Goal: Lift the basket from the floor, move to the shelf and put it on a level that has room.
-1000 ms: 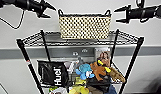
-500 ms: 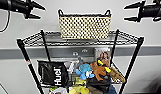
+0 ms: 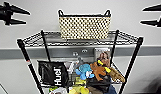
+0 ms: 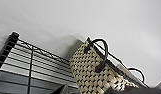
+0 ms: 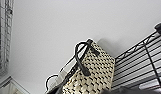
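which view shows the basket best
The head view: the whole basket sits square on the shelf's top level, both handles visible. Each wrist view shows just one end and both handles, seen from below.

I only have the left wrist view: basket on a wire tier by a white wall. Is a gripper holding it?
Observer: No. In the head view the left gripper and right gripper hang open, well clear on either side of the basket.
Operator: Which tier is it on?
Observer: The top level of the shelf, about centred.
Operator: What's underneath?
Observer: Soft toys, one blue, and a black bag on the next tier.
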Available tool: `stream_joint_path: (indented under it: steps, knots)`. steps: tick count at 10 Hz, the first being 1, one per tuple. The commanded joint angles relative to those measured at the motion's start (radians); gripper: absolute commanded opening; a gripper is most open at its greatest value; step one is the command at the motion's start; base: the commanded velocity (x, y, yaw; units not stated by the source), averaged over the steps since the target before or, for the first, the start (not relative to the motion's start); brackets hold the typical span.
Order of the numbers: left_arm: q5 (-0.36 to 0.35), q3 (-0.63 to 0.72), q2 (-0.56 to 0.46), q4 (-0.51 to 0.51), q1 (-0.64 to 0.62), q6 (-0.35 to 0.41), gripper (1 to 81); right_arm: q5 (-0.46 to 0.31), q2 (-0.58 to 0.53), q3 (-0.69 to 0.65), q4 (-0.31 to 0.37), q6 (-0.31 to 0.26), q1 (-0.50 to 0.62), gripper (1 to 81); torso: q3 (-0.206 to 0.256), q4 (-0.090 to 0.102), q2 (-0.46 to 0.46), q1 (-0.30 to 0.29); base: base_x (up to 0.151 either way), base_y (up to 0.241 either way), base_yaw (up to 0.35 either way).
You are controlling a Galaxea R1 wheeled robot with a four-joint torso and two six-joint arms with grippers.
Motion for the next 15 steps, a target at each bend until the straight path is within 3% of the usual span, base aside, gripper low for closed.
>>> stream_joint_path:
  steps: [1, 3, 7, 11, 15]
  knots:
    - [0.071, 0.095, -0.1, 0.013, -0.094, 0.001, 81.1, -0.121, -0.133, 0.075, -0.013, 0.007, 0.113, 81.1, 0.0, 0.0, 0.0, 0.0, 0.0, 0.0, 0.0]
    - [0.106, 0.108, -0.179, 0.027, -0.049, 0.022, 81.1, -0.176, -0.198, 0.075, -0.016, -0.004, 0.078, 81.1, 0.0, 0.0, 0.0, 0.0, 0.0, 0.0, 0.0]
    - [0.129, 0.103, -0.312, 0.03, 0.092, 0.124, 81.1, -0.255, -0.298, 0.072, -0.102, -0.007, -0.042, 81.1, 0.001, 0.0, -0.001, -0.001, 0.0, 0.0, 0.0]
    - [0.11, 0.092, -0.364, 0.041, 0.294, 0.207, 81.1, -0.247, -0.314, 0.067, -0.194, -0.009, -0.269, 81.1, 0.002, 0.0, -0.001, -0.002, 0.0, 0.0, 0.0]
    - [-0.014, 0.094, -0.388, 0.084, 0.504, 0.226, 81.1, -0.238, -0.311, 0.044, -0.277, -0.009, -0.444, 81.1, 0.002, 0.0, -0.001, -0.003, 0.0, 0.0, 0.0]
